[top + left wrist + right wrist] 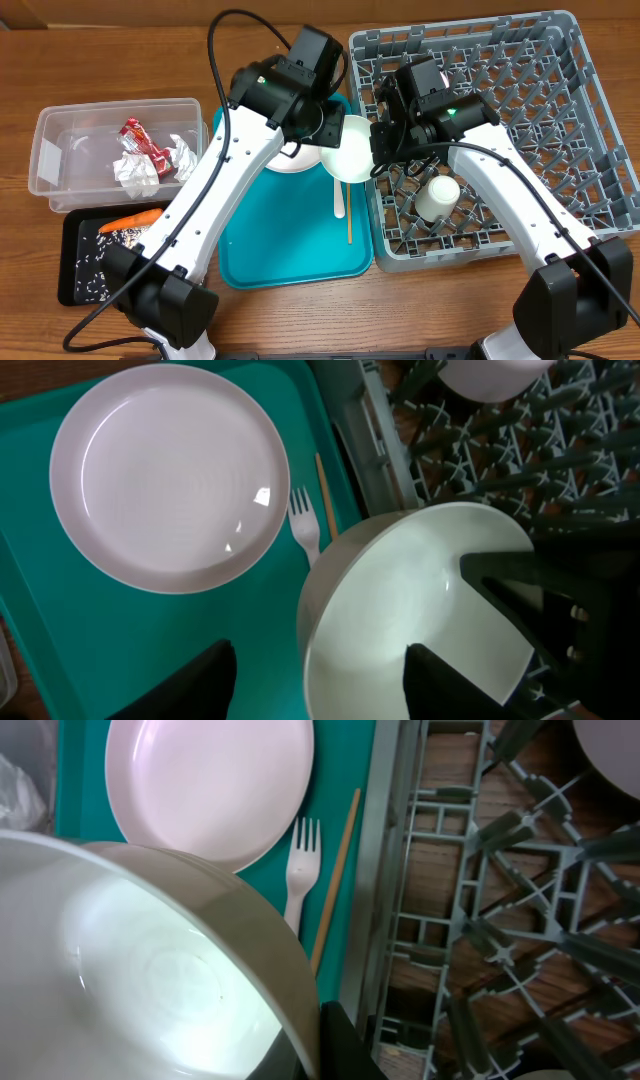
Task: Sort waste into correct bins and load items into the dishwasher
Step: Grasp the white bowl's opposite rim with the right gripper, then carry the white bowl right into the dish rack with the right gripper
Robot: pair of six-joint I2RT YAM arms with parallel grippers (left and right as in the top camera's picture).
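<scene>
A white bowl (350, 150) hangs tilted over the seam between the teal tray and the grey dish rack (520, 130). My right gripper (322, 1050) is shut on the bowl's (150, 970) rim, one finger inside and one outside. My left gripper (320, 685) is open, and its fingers straddle the bowl's (420, 610) near rim without pinching it. The white plate (170, 475), the white fork (305, 525) and the wooden stick (325, 485) lie on the tray. A small white cup (438, 197) stands in the rack.
A clear tub (60, 150) at the left holds a red wrapper (138, 138) and crumpled napkins (140, 172). The black tray (75, 270) in front of it holds a carrot (130, 220) and crumbs. The teal tray (290, 250) lies against the rack's left wall.
</scene>
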